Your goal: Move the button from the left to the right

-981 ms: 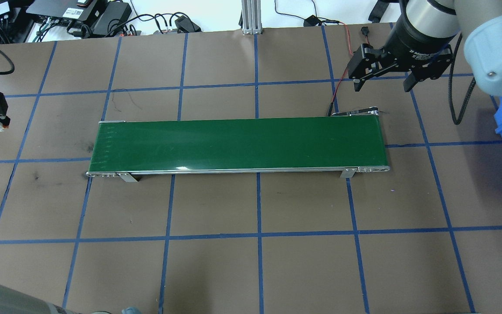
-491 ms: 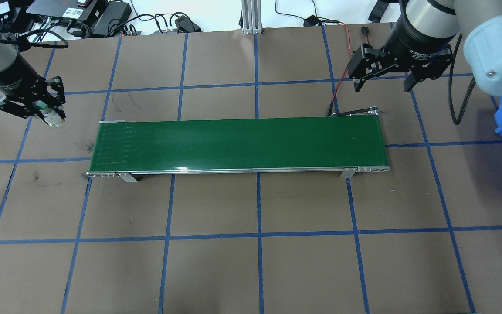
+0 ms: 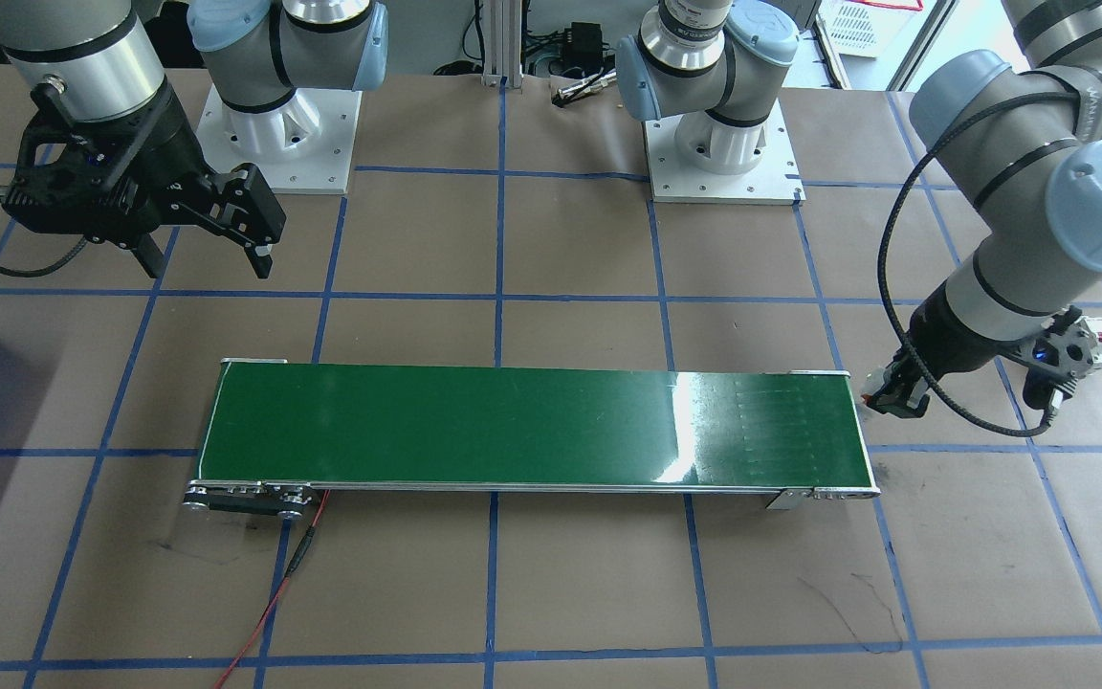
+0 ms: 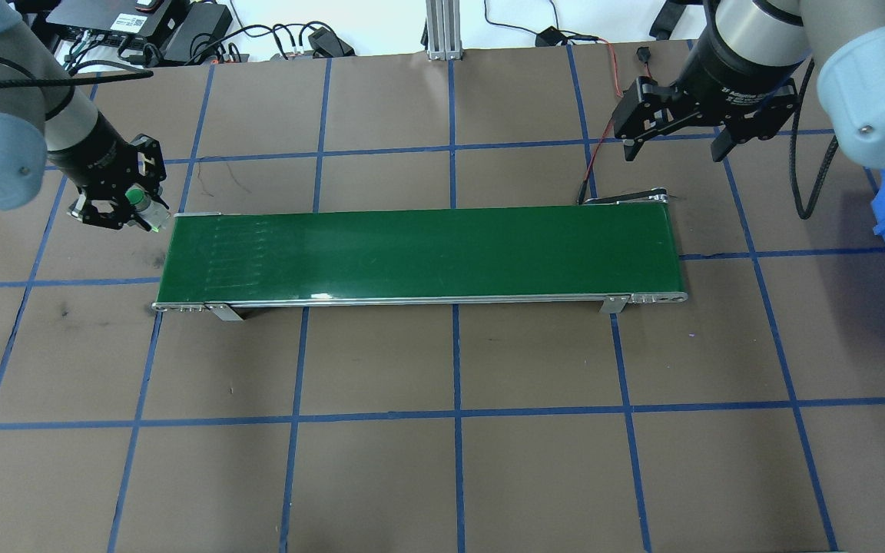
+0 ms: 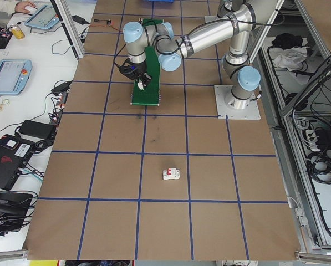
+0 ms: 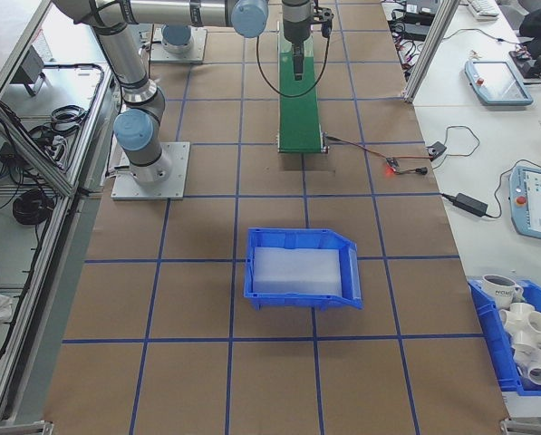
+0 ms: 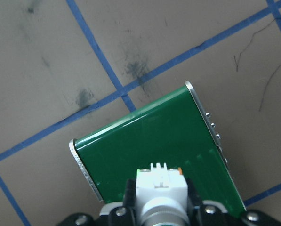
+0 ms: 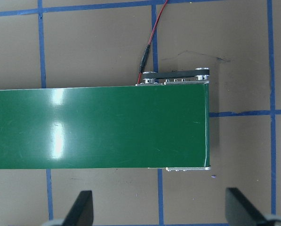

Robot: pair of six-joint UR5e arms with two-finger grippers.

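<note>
- The counter [image 4: 442, 461], brown with a blue tape grid, carries a long green conveyor belt [image 4: 419, 253] that runs from the robot's left side to its right.
- The right arm's jaws [image 4: 673, 142] hang released and empty above the counter, just beyond the belt's right end; in the right wrist view the two fingers stand wide apart with that end of the belt between and ahead of them.
- The left arm's jaws [image 4: 121, 206] hover just off the belt's left end, clenched on the button [image 4: 137, 201].
- The button's green cap faces up and outward in the overhead view; in the left wrist view its white body [image 7: 160, 184] sits squeezed between the two fingers, with a trace of orange at its edge.
- The relation that counts: the belt's left end lies right ahead of and below the held button, so the button sits only just short of the belt's edge, not yet clearly over the green surface.
- The belt's long axis points straight toward the waiting right arm, well apart from the button; the left arm is by far the nearer.
- My judgement: a short carry over the belt's end and a release there comes next.
</note>
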